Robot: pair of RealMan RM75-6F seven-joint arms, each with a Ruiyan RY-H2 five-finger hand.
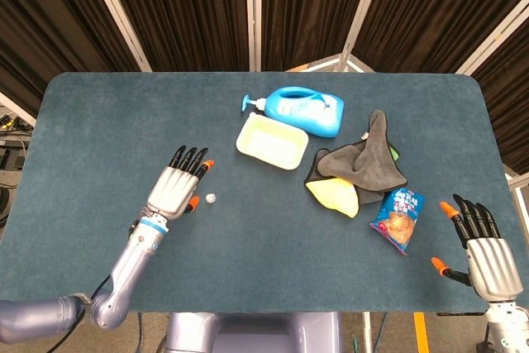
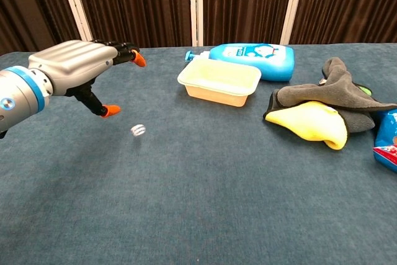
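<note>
Left hand (image 2: 74, 66) — fingers spread, holding nothing, raised over the table's (image 1: 99, 113) left part. Die (image 2: 138, 130) — free of the hand, just right of it, blurred, seemingly mid-drop; release done, settling left. Right hand (image 1: 483, 254) — splayed, empty, near right corner beside snack bag (image 1: 397, 219).

The desk (image 1: 99, 121) is teal. A small white die (image 1: 211, 199) is dropping beside the silver left hand (image 1: 175, 190) with black, orange-tipped fingers (image 1: 191, 158). The bottle (image 1: 302, 111) is blue, the tray (image 1: 271, 141) cream, one cloth (image 1: 364, 163) grey, another cloth (image 1: 335, 194) yellow.
</note>
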